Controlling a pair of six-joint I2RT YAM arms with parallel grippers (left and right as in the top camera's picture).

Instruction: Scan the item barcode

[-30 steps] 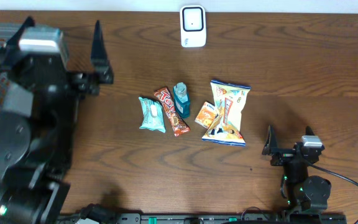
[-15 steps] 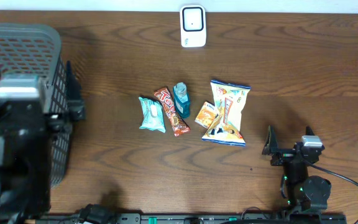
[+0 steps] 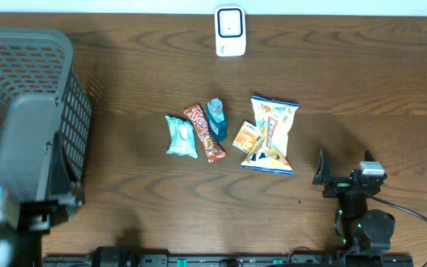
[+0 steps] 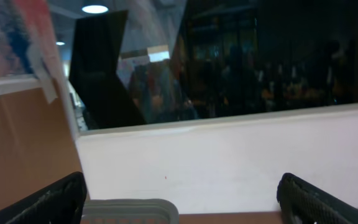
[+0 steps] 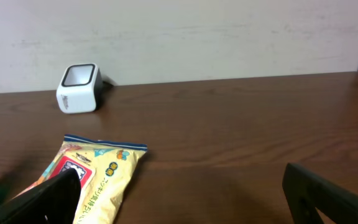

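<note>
A white barcode scanner (image 3: 230, 31) stands at the table's far edge, also visible in the right wrist view as the scanner (image 5: 78, 88). Mid-table lie a teal packet (image 3: 181, 136), a red-brown candy bar (image 3: 204, 132), a teal bottle (image 3: 216, 116), a small orange packet (image 3: 246, 137) and a yellow snack bag (image 3: 271, 133). No barcode shows on any item. My right gripper (image 3: 345, 169) rests open near the front right, a little short of the snack bag (image 5: 98, 180). My left gripper (image 4: 182, 202) is open and empty, facing the wall over the basket's rim.
A grey mesh basket (image 3: 28, 52) fills the left side of the table; its rim (image 4: 129, 208) shows in the left wrist view. The blurred left arm (image 3: 21, 185) overlaps the basket's near part at the front left. A cable (image 3: 421, 219) trails from the right arm.
The left arm has swung toward the front edge, uncovering the basket. The right arm and the items have not moved.
</note>
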